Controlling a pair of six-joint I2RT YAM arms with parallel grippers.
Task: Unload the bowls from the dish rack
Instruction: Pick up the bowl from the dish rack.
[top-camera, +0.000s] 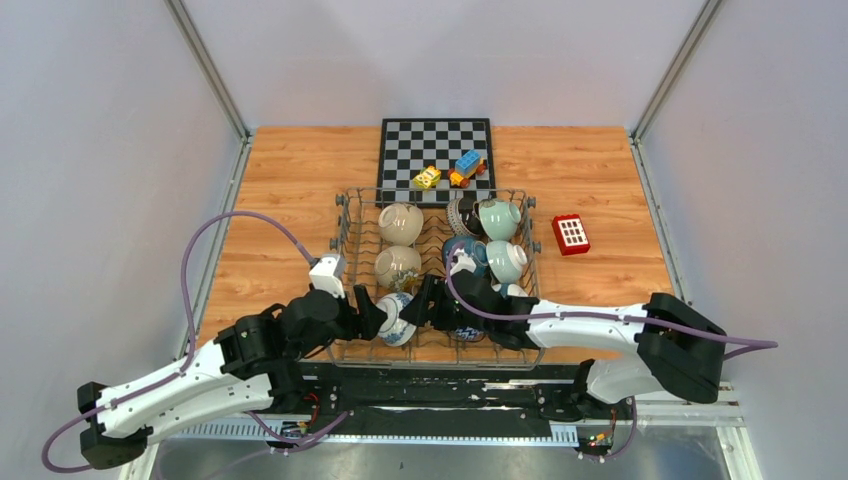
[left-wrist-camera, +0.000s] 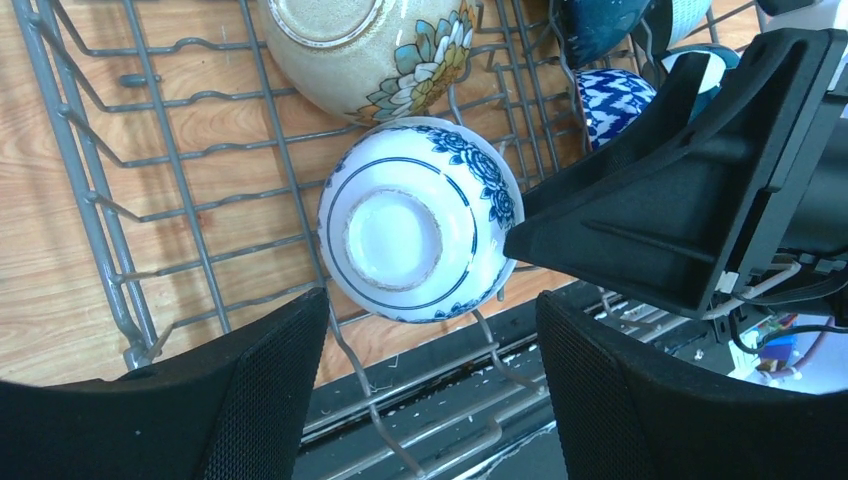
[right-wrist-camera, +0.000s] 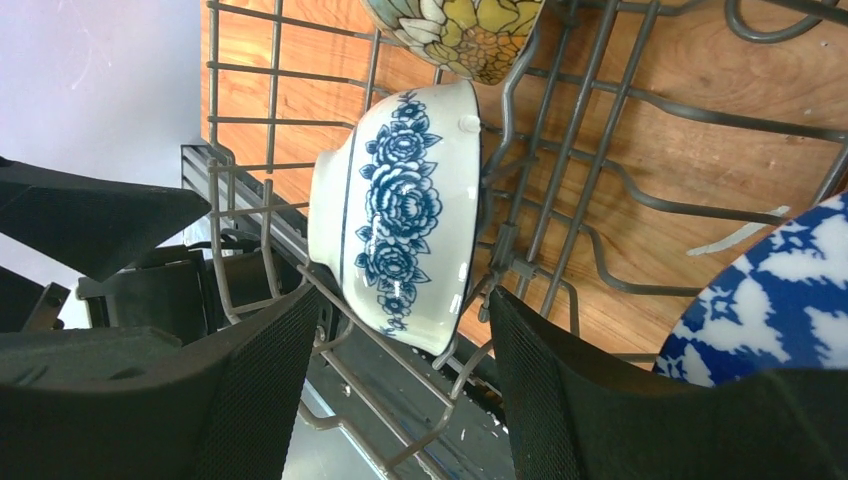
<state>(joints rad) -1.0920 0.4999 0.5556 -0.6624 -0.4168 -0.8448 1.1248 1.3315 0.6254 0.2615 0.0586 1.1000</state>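
The left fingers (left-wrist-camera: 265, 390) stand apart around the lower rim of a blue-and-white floral bowl (left-wrist-camera: 410, 220), not clamped on it. The right fingers (right-wrist-camera: 255, 390) stand apart at the same bowl from the opposite side. The bowl stands on edge at the near edge of the dish rack (top-camera: 344, 238), left of centre. Cream bowls (top-camera: 399, 223) and mint bowls (top-camera: 498, 218) occupy the rack's far half. A chessboard (top-camera: 436, 140) lies at the table's far edge.

Pale grey walls (top-camera: 100, 150) (metal-framed corners), wooden table (top-camera: 290, 180)
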